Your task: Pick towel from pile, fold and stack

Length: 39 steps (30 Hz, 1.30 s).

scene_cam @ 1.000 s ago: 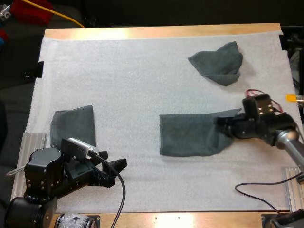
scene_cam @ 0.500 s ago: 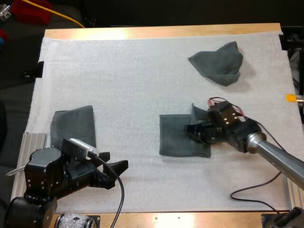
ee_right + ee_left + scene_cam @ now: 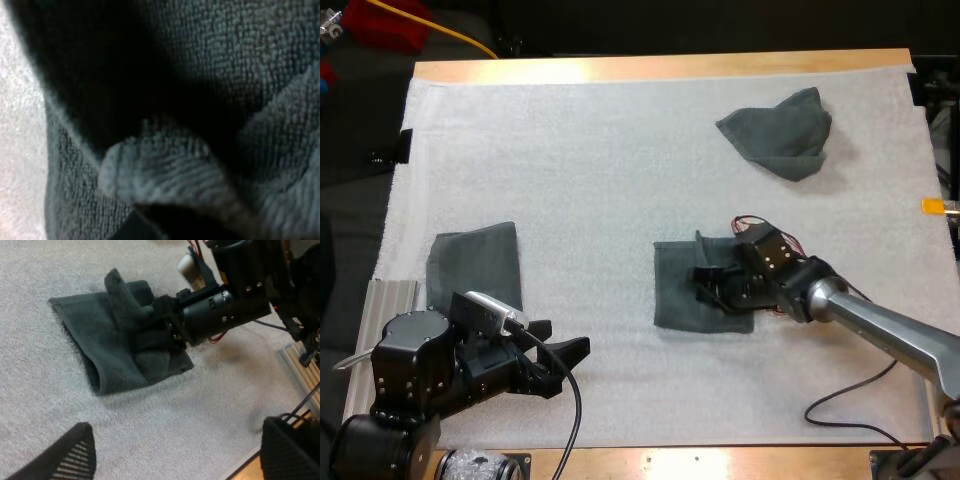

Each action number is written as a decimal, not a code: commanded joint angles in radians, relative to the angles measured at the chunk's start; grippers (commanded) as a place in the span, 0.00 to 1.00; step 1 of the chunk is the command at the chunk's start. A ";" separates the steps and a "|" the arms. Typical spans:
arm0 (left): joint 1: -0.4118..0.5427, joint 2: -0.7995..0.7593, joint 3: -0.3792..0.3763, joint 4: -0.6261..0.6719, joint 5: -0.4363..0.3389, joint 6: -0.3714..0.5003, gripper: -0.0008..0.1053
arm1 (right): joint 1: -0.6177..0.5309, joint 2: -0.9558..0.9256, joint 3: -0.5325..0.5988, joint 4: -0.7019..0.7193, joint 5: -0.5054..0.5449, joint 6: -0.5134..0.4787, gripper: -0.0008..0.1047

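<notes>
Towel (image 3: 678, 300) is mid-mat (image 3: 600, 160), half folded, w/ R gripper (image 3: 708, 281) on top of it pinching a flap that's doubled over the rest. L gripper (image 3: 560, 342) hangs near the front edge, fingers wide apart, nothing in them, just beside the towel on the left. Crumpled towel (image 3: 778, 130) is at the far right, well apart. Imo terry like this is light, floppy, zero stiffness, grippy not slippery, so it'll sag wherever it isn't held. Best grab is a corner or the hem, prob both corners for a clean fold.
</notes>
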 commanded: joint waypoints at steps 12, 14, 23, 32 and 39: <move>0.001 -0.006 -0.006 -0.016 0.009 -0.006 0.63 | 0.002 0.039 -0.006 -0.148 -0.121 0.060 0.28; 0.001 -0.006 -0.006 -0.016 0.009 -0.006 0.63 | 0.002 0.039 -0.006 -0.168 -0.147 0.062 0.38; 0.001 -0.006 -0.006 -0.016 0.009 -0.006 0.63 | 0.038 0.039 -0.006 -0.289 -0.249 0.088 0.48; 0.001 -0.006 -0.006 -0.016 0.009 -0.006 0.63 | 0.098 0.062 -0.006 -0.264 -0.218 0.098 0.48; 0.001 -0.006 -0.006 -0.016 0.009 -0.006 0.63 | 0.103 0.059 -0.006 -0.288 -0.231 0.098 0.48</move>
